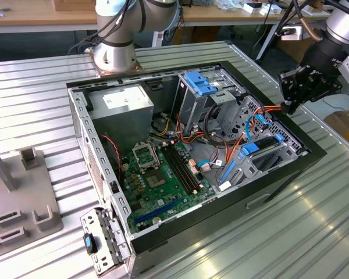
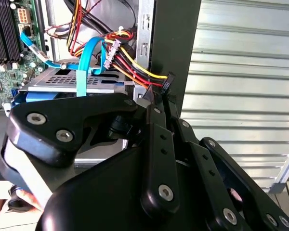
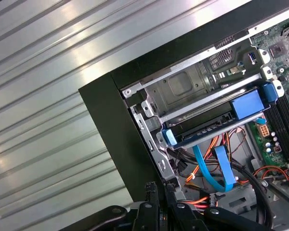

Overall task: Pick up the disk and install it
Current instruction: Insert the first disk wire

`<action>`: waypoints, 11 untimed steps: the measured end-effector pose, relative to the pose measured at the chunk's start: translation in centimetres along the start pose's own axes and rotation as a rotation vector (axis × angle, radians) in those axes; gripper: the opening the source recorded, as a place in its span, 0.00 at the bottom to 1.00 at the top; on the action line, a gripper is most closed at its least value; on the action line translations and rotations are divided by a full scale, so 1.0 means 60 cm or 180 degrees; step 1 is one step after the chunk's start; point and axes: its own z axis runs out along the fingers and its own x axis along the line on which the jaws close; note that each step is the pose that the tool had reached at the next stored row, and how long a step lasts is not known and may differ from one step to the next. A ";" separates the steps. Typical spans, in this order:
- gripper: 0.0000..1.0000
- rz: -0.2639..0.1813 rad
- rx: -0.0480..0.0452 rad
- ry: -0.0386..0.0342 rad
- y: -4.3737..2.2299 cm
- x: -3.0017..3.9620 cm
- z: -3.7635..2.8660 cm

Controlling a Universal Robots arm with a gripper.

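**The hand point(image 1: 291, 106) pinches a plug and the disk point(image 3: 202, 126) sits in its slot**

On the exterior view's left we see a grey holder point(image 1: 23, 197) standing on the desk point(image 1: 314, 221), well apart from the work. Next comes the open computer case point(image 1: 180, 229), with the green board point(image 1: 163, 174) lying flat inside it. A light-blue latch plate point(image 1: 199, 84) sits on a metal cage near the back. Further right, the disk lies in its metal slot, close to the black wall of the case, with blue rails along its sides. On the far right the hand hangs over that wall. In the second wrist view it is clenched, and we think it is grasping the black plug point(image 2: 166, 82) at the end of the coloured wires point(image 2: 130, 67).

We think a few things could go wrong. The wires are short and bent, so they could pull tight and tug the plug out of the pinch. The hand is just beside the case wall, so a small slip could bump it. One looped flat blue cable hangs between the plug and the disk. It stands in the way and could catch.
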 end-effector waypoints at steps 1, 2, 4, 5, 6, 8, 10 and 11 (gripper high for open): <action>0.16 0.0049 -0.0004 0.0004 0.000 0.000 0.000; 0.16 0.0099 -0.0007 0.0009 0.000 0.000 0.000; 0.16 0.0176 -0.0012 0.0016 0.000 -0.001 0.000; 0.16 0.0247 -0.0017 0.0022 0.000 -0.001 0.000; 0.16 0.0293 -0.0020 0.0026 0.000 -0.001 0.000; 0.16 0.0366 -0.0025 0.0033 0.000 -0.001 0.000; 0.16 0.0432 -0.0030 0.0038 0.001 -0.001 0.000; 0.16 0.0482 -0.0033 0.0043 0.001 -0.002 0.000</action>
